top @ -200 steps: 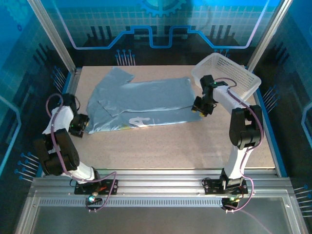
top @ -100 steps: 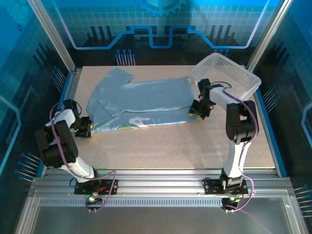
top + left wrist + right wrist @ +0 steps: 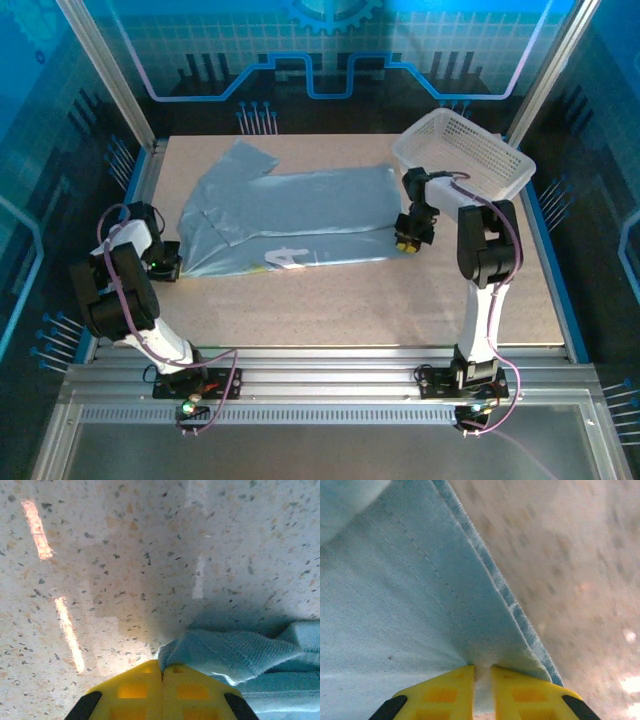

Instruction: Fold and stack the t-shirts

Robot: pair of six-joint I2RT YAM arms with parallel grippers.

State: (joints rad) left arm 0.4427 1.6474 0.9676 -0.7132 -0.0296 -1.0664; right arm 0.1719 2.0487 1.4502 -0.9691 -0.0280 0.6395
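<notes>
Two arms shared a speckled bench [image 3: 350,300], and most of its far left half lay under the pale grey-blue t-shirt [image 3: 300,205]. It was spread lengthwise, one sleeve splayed toward the far left corner, and a scrap of white print [image 3: 285,258] showed along its near edge. The white lattice basket [image 3: 465,155] stood at the far right corner, close to the shirt's right end but holding none of it.

The left hand [image 3: 165,265] sat low at the shirt's near left corner. Seen from its wrist, the left hand [image 3: 162,672] had its yellow fingers pressed together, with a bunched tuck of cloth caught at the tips. The right hand [image 3: 407,240] was down at the near right corner. From its own wrist, the right hand [image 3: 481,670] was nearly closed, with a doubled hem beside its fingers and nothing nipped in the narrow gap.

To my eye this was still before any fold, with nothing stacked yet. The next move would be for the left hand to let go and both hands to move in over the shirt. Cloth this thin could slip out of the pinch or drag crooked.
</notes>
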